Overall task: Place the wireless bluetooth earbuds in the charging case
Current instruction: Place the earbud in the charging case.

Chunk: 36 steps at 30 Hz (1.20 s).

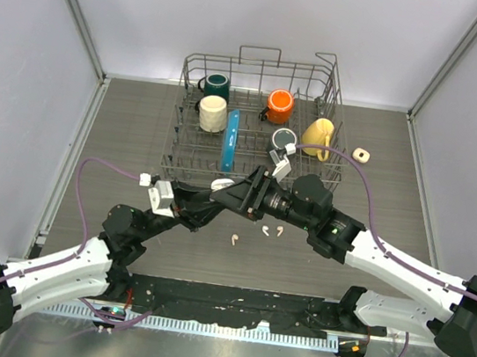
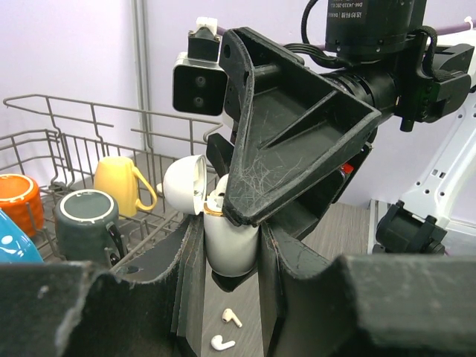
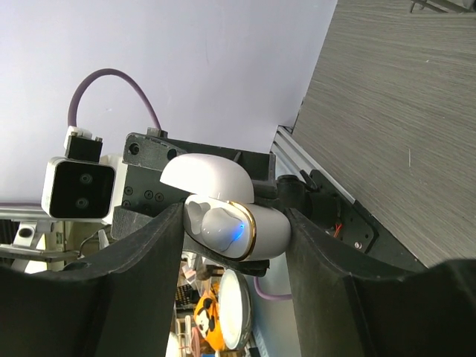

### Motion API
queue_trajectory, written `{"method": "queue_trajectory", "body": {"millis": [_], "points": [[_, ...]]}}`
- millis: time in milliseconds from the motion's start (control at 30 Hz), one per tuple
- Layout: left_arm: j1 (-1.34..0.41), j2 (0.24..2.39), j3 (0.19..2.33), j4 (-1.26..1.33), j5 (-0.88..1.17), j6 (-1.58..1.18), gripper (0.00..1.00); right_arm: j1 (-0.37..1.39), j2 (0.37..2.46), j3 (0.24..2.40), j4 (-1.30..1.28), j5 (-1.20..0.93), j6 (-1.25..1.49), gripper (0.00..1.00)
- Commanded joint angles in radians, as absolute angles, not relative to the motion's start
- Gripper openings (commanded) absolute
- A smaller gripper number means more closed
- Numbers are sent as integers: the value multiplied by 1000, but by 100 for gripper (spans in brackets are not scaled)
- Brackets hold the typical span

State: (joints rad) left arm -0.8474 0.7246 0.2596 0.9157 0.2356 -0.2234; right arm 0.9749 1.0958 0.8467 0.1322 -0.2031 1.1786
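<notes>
My left gripper [image 1: 216, 196] [image 2: 230, 232] is shut on the white charging case [image 2: 231, 253] [image 1: 222, 184] and holds it upright above the table with the lid [image 2: 184, 186] open. My right gripper [image 1: 242, 194] [image 3: 232, 232] is shut too, its fingers gripping either side of the case [image 3: 264, 230]. One white earbud [image 3: 222, 223] sits in the case mouth beside a blue light. Three earbuds lie on the table below: one [image 1: 235, 239] to the left and a pair [image 1: 265, 230] [image 1: 277, 230]. Two of them show in the left wrist view [image 2: 231, 317] [image 2: 222, 343].
A wire dish rack [image 1: 181, 117] stands behind the grippers. It holds a teal mug [image 1: 216, 85], a cream mug [image 1: 213, 115], an orange mug [image 1: 279, 106], a yellow mug [image 1: 318, 136], a dark mug [image 1: 284, 139] and a blue item [image 1: 230, 140]. A small cream ring-like object [image 1: 362, 154] lies right of the rack.
</notes>
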Motion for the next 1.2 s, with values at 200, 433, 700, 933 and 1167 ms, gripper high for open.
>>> {"method": "queue_trajectory", "body": {"millis": [200,433,700,933,1167], "points": [[-844,738,298,977,245,-218,0,976,1100,874,153,-222,1115,27],[-844,744,293,979,247,-224,0,976,1108,930,34,-190,1005,22],[-842,750,287,980,255,-227,0,976,1123,988,-69,-170,917,27],[-842,736,268,992,227,-227,0,976,1097,982,-64,-140,905,59],[-844,710,241,979,201,-227,0,976,1031,973,-66,-77,879,84]]}}
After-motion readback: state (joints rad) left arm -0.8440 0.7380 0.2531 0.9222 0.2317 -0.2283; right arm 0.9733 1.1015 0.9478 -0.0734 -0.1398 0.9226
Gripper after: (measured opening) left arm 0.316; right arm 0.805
